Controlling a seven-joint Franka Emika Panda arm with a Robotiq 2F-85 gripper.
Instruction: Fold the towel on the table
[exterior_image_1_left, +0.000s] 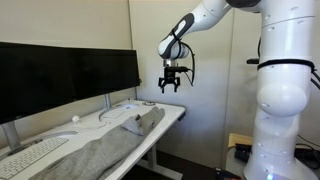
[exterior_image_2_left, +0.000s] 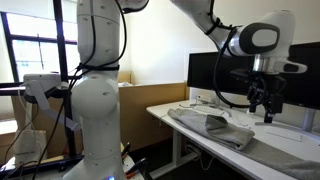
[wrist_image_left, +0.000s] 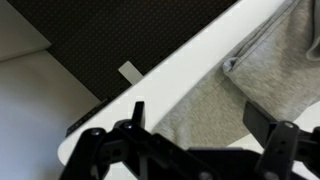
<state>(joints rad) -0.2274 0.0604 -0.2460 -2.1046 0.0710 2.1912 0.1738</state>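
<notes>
The grey-brown towel (exterior_image_1_left: 105, 148) lies lengthwise along the white table (exterior_image_1_left: 172, 112), one end bunched near the far corner. It shows in both exterior views (exterior_image_2_left: 235, 135) and fills the right of the wrist view (wrist_image_left: 215, 95). My gripper (exterior_image_1_left: 171, 86) hangs in the air above the table's end, clear of the towel, also seen in an exterior view (exterior_image_2_left: 263, 103). In the wrist view its fingers (wrist_image_left: 200, 118) are spread wide with nothing between them, the towel's edge and the table top (wrist_image_left: 170, 70) below.
Two black monitors (exterior_image_1_left: 70, 75) stand along the back of the table. A white keyboard (exterior_image_1_left: 30, 155) lies beside the towel, with a small white object (exterior_image_1_left: 75, 119) and cables near the monitor stand. Dark carpet (wrist_image_left: 110, 35) lies beyond the table edge. A brown panel (exterior_image_2_left: 150, 95) stands behind.
</notes>
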